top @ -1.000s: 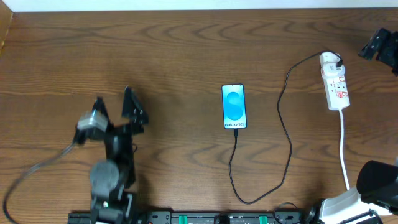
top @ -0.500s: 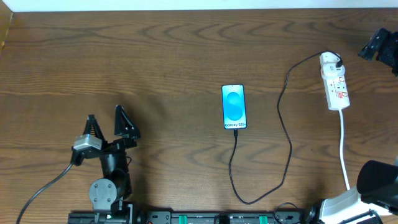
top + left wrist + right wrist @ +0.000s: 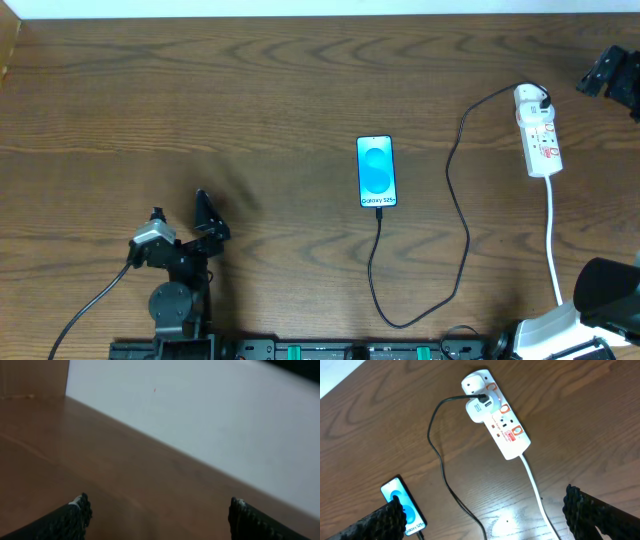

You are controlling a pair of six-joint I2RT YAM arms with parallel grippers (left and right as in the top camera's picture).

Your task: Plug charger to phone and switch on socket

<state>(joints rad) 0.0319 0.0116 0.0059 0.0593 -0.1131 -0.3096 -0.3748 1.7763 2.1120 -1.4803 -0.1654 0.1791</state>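
Note:
The phone (image 3: 376, 172) lies face up at the table's middle, its blue screen lit. It also shows in the right wrist view (image 3: 402, 502). The black charger cable (image 3: 463, 225) runs from the phone's bottom edge, loops toward the front and rises to the white socket (image 3: 540, 135) at the right. Its black plug head (image 3: 482, 397) sits in a white adapter on the socket (image 3: 505, 430). My left gripper (image 3: 180, 212) is open and empty at the front left, far from the phone. My right gripper (image 3: 484, 499) is open and empty, high above the socket.
The socket's white cord (image 3: 553, 235) runs toward the front right, past the right arm's base (image 3: 610, 290). A black part of the right arm (image 3: 608, 68) shows at the far right edge. The left wrist view shows bare wood and a pale wall (image 3: 200, 410).
My left arm has drawn back toward the front edge, and its gripper is lower and nearer its base. The phone, cable, socket and right arm have not moved.

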